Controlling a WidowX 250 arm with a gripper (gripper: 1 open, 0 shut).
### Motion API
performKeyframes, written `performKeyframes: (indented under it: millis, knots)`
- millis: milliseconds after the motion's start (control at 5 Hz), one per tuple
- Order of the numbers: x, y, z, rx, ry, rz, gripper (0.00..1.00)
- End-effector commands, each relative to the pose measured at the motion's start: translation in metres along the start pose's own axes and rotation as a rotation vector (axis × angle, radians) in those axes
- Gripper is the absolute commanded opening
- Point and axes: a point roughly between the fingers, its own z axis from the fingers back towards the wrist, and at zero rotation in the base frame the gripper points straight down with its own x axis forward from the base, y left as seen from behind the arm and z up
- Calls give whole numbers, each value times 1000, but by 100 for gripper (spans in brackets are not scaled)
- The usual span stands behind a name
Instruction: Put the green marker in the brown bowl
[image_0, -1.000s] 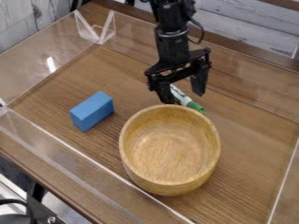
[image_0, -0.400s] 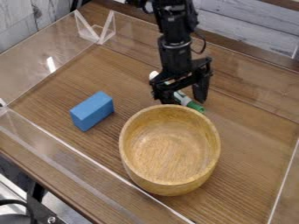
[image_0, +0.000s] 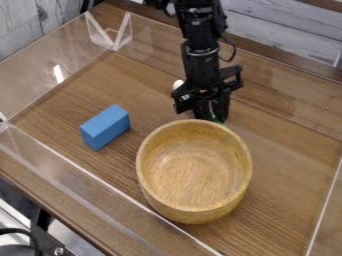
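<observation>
The brown bowl (image_0: 195, 170) is a wide light wooden bowl with nothing in it, at the front centre of the table. Just behind its far rim the black gripper (image_0: 205, 110) stands upright, low over the table, its fingers drawn together. The green marker (image_0: 221, 119) shows only as a small bit of green and white between the fingers and a white end sticking out at the left behind the gripper; the rest is hidden by the fingers. The jaws stand closed around it.
A blue block (image_0: 104, 126) lies left of the bowl. Clear plastic walls (image_0: 40, 60) ring the wooden table, with a clear stand (image_0: 110, 33) at the back left corner. The arm rises to the top edge of the view.
The gripper came down toward the table behind the bowl and its fingers, spread wide a second ago, have closed together over the marker.
</observation>
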Motion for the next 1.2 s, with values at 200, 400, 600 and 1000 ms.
performKeyframes:
  millis: [200,400,600,1000]
  knots:
    - [-3,-10,27,-33,-33,-48,0]
    - [-5,-10,33,-33,-31,-59,0]
    - [-7,-11,40,-32,-27,-69,0]
    - [-10,-12,51,-31,-21,-91,0]
